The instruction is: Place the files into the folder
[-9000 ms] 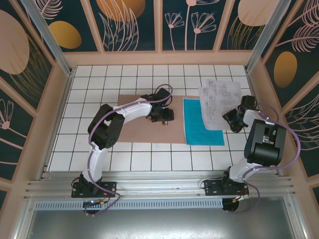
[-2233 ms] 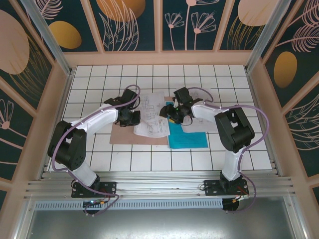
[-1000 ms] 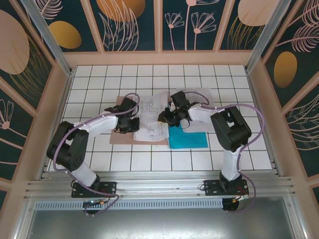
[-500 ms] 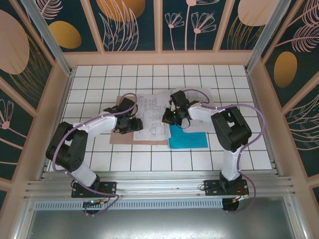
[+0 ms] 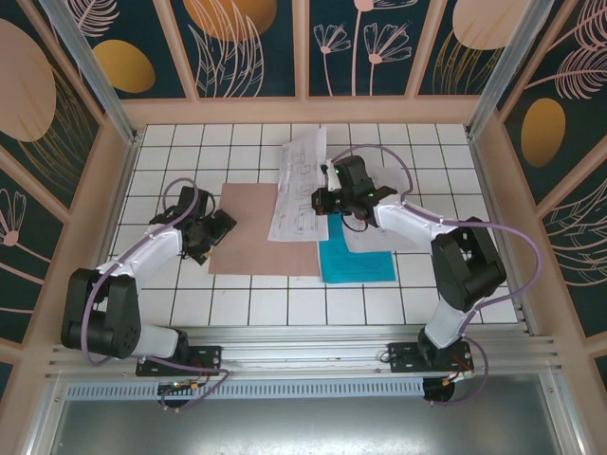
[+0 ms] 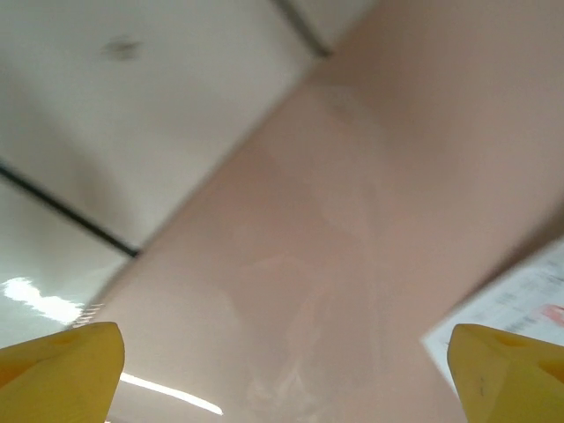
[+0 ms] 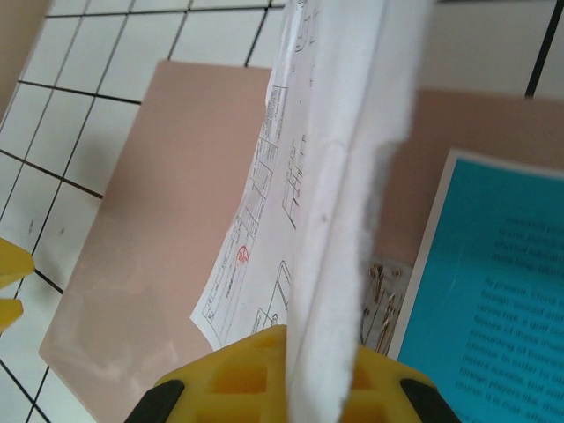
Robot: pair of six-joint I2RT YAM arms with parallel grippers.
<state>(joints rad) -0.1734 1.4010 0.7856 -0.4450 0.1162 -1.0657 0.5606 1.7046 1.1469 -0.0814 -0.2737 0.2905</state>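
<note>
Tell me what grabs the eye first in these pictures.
The white sheets stand out most, held up by the right end effector above the table's middle. Below them lies the brown folder with a teal sheet at its right. The left end effector is open at the folder's left edge.

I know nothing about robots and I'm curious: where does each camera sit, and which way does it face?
Top external: above and behind the robot, looking down on the table; left arm and right arm show.
Left wrist: on the left arm, looking closely at the folder; its open yellow jaws show.
Right wrist: on the right arm, facing the white sheets its shut jaws pinch.
Shared: both wrist views show the folder.
</note>
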